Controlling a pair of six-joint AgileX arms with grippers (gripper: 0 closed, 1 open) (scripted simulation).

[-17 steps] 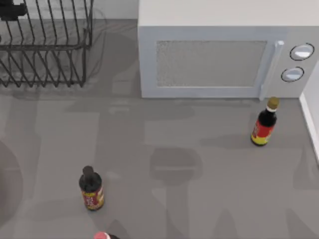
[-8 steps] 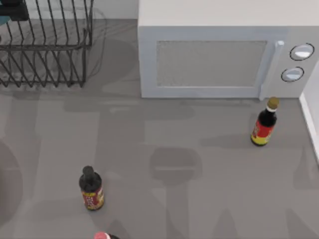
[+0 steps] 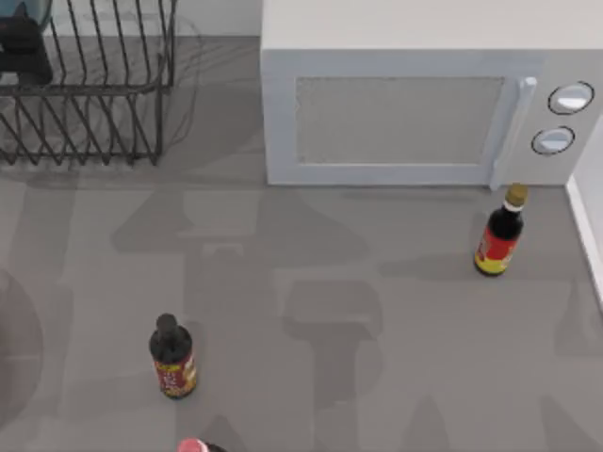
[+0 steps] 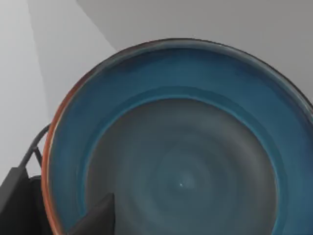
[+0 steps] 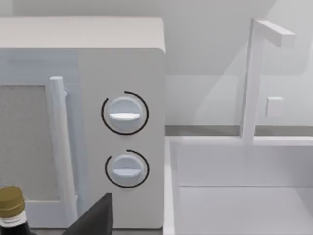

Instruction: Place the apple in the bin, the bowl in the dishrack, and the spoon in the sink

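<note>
Left gripper (image 3: 24, 52): a dark block at the far left corner of the table, over the dishrack; whether its fingers are apart or together cannot be told. One dark finger (image 4: 95, 218) crosses in front of the bowl's inside in the left wrist view.

Bowl (image 4: 181, 147): a sliver of blue-teal shows at the top view's upper left corner (image 3: 26, 9), right above the left gripper and over the rack. In the left wrist view its open face is turned squarely toward the camera, blue-teal inside with a grey centre, reddish-brown rim along the edge. Being round, it has no long axis to speak of.

Dishrack (image 3: 104, 94): dark wire frame with thin upright bars, standing at the table's far left, just left of the microwave.

Microwave (image 3: 405, 113): white, at the far centre and right; door handle and two round dials face the front.

Right gripper: one dark finger (image 5: 93, 218) is seen in the right wrist view, aimed at the microwave's dials; its state cannot be told.

Sink (image 5: 244, 196): white basin with a white tap, directly beside the microwave's dial side.

Gold-capped bottle (image 3: 499, 235): upright, near the microwave's front right corner.

Black-capped bottle (image 3: 171, 358): upright, at the near left of the table.

Pink-capped bottle (image 3: 193, 445): at the near edge, just beside the black-capped one.
</note>
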